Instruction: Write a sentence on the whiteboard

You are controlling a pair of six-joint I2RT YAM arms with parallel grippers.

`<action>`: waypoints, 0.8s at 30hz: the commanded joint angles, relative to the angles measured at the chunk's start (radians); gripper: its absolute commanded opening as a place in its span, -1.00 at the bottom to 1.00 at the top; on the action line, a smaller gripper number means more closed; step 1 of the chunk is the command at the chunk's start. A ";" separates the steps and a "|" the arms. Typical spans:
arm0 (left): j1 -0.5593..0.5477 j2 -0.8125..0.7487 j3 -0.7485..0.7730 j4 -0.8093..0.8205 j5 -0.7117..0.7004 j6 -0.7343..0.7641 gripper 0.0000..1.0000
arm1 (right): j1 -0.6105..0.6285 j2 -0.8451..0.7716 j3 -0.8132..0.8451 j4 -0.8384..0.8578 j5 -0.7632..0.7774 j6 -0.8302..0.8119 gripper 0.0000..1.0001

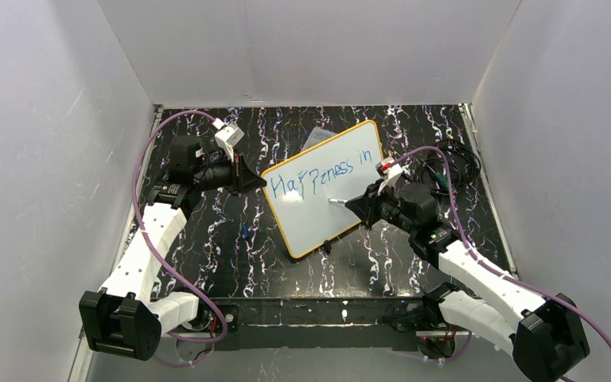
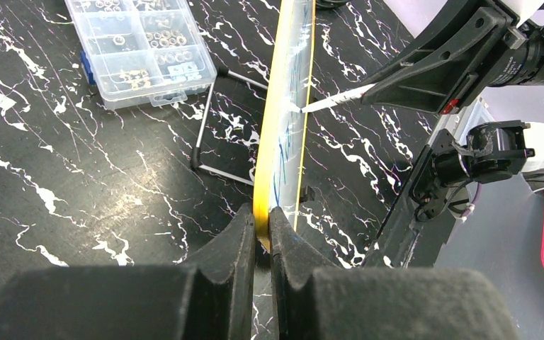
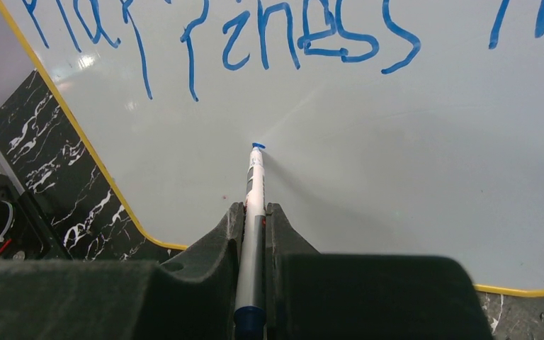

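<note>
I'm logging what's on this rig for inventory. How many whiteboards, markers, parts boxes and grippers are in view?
whiteboard: 1
marker: 1
clear compartment box: 1
grippers: 2, the left gripper and the right gripper
Total: 5

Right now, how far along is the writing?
Done: the sentence reads "Happiness in" on the whiteboard. In hand: left gripper clamps the board's edge; right gripper holds the marker, tip on the board below. Left: the second line, only a dot.
</note>
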 commanded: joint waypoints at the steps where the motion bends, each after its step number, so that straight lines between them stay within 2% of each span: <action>1: -0.007 -0.025 -0.006 0.014 0.041 0.027 -1.00 | 0.006 -0.013 0.000 -0.054 0.033 -0.021 -0.97; 9: -0.007 -0.023 -0.006 0.014 0.041 0.027 -1.00 | 0.006 -0.021 0.004 -0.074 0.080 -0.027 -0.97; 17: -0.007 -0.022 -0.005 0.014 0.043 0.027 -1.00 | 0.007 -0.024 0.034 0.012 0.123 -0.017 -0.97; 24: -0.007 -0.020 -0.004 0.014 0.043 0.027 -1.00 | 0.007 0.012 0.062 0.057 0.093 -0.015 -0.97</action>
